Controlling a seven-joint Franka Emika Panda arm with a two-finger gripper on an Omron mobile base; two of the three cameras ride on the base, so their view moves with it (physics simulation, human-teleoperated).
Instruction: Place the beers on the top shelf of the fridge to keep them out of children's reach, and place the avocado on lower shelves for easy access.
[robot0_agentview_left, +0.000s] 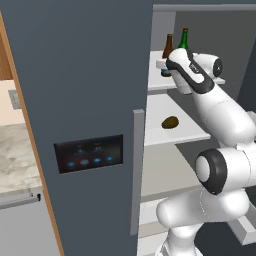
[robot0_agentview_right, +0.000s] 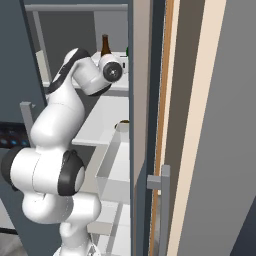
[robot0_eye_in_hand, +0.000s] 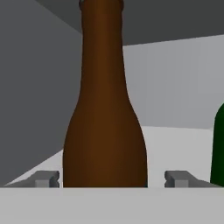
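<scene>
The fridge (robot0_agentview_left: 85, 75) stands open. A brown beer bottle (robot0_agentview_left: 168, 47) and a green one (robot0_agentview_left: 184, 39) stand upright side by side on the top shelf (robot0_agentview_left: 156, 83). My gripper (robot0_eye_in_hand: 113, 179) is open around the base of the brown bottle (robot0_eye_in_hand: 105, 131), with a gap showing between each fingertip (robot0_eye_in_hand: 46, 178) and the glass. In the hand view the green bottle (robot0_eye_in_hand: 218, 148) is at the right edge. The avocado (robot0_agentview_left: 171, 122) lies on the lower shelf (robot0_agentview_left: 187, 132) just below. From the right base view, the brown bottle (robot0_agentview_right: 105, 45) rises behind my wrist and the avocado (robot0_agentview_right: 123, 122) peeks over the door bin's rim.
The fridge door (robot0_agentview_left: 75, 110) with its grey bar handle (robot0_agentview_left: 138, 170) and lit black panel (robot0_agentview_left: 89, 152) stands close on my left. A door bin (robot0_agentview_right: 112, 170) and a wooden cabinet side (robot0_agentview_right: 200, 125) flank the right. A marble counter (robot0_agentview_left: 15, 155) lies at far left.
</scene>
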